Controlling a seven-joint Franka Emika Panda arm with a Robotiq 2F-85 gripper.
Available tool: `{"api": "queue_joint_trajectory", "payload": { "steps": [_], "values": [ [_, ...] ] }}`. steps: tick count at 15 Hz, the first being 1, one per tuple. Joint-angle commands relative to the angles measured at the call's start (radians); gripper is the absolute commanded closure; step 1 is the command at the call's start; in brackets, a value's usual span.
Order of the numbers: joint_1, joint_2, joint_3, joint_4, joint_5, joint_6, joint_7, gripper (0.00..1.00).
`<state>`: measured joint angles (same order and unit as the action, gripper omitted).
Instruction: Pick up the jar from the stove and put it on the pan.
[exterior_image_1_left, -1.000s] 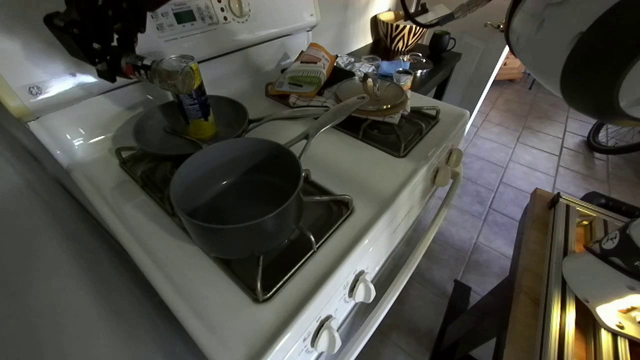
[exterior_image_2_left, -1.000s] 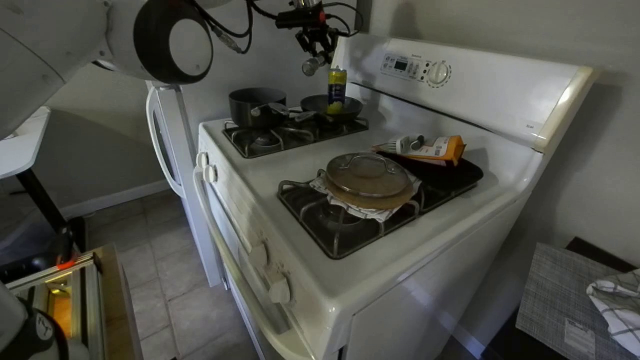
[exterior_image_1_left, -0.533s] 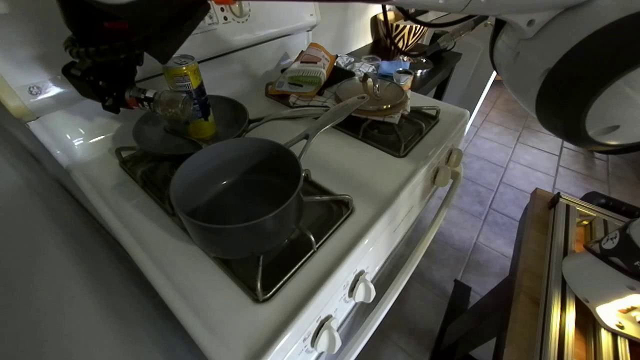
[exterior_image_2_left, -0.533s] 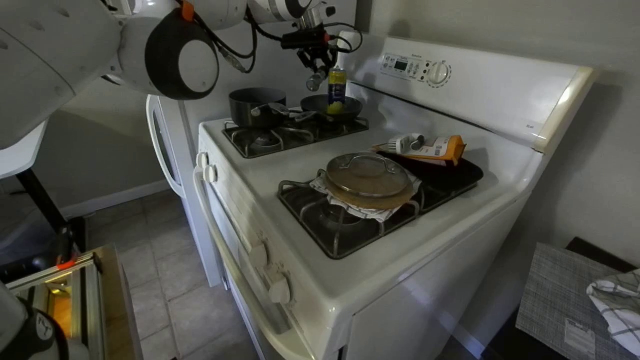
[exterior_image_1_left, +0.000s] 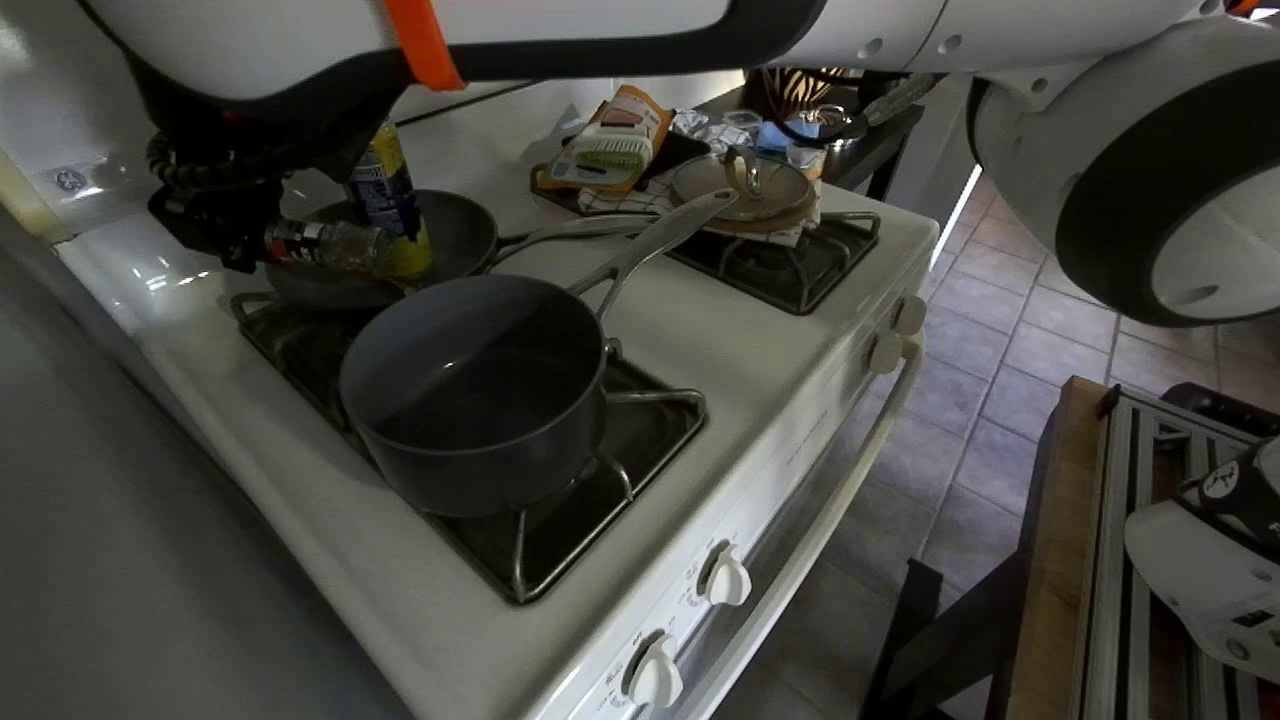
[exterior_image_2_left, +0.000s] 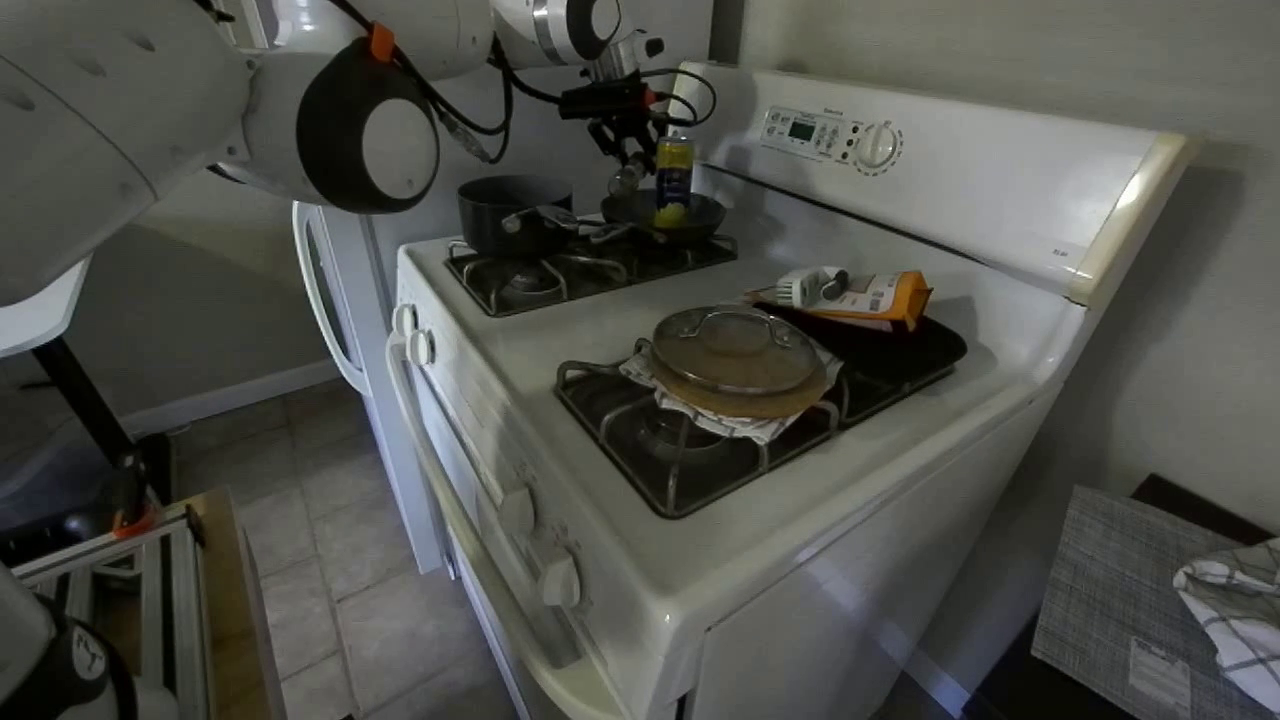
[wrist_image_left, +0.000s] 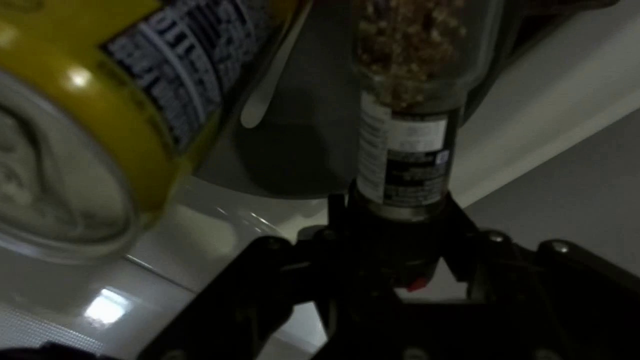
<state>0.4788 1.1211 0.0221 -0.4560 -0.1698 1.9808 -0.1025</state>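
- Tiled floor (exterior_image_1_left: 990, 320) runs beside the stove (exterior_image_1_left: 720, 360) in both exterior views; a grey wall (exterior_image_2_left: 1000, 50) stands behind it in an exterior view.
- The stove is white. I read its back panel (exterior_image_2_left: 950, 165) clearly in an exterior view; in an exterior view my arm (exterior_image_1_left: 600, 30) covers most of it.
- Beyond the stove I get a dark counter (exterior_image_1_left: 885, 145) with a striped bowl (exterior_image_1_left: 797, 88) in an exterior view, and a grey mat (exterior_image_2_left: 1105, 590) in an exterior view.
- I look down into the saucepan (exterior_image_1_left: 490, 470), set on a burner grate (exterior_image_1_left: 655, 397), in an exterior view; in an exterior view I get only its outer side (exterior_image_2_left: 485, 220).
- The pan (exterior_image_1_left: 462, 232) sits just beside the saucepan, nearer the back panel. My wrist view adds a utensil's rounded end (wrist_image_left: 254, 114) in it.
- A yellow can (exterior_image_2_left: 673, 180) stands upright in the pan; only the wrist view gives me its pull-tab top.
- The jar (wrist_image_left: 407, 110), clear glass with grainy brown contents, is held on its side over the pan, near the can. It does not touch the pan.
- My jaws are pinching the jar by the end next to its label.
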Motion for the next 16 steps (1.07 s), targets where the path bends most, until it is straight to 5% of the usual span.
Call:
{"api": "queue_joint_trajectory", "payload": {
  "steps": [1,16],
  "values": [
    [0.004,0.020,-0.005,0.017,0.000,-0.017,-0.018,0.78],
    [-0.010,0.031,-0.026,0.010,-0.008,-0.089,-0.013,0.78]
  ]
}}
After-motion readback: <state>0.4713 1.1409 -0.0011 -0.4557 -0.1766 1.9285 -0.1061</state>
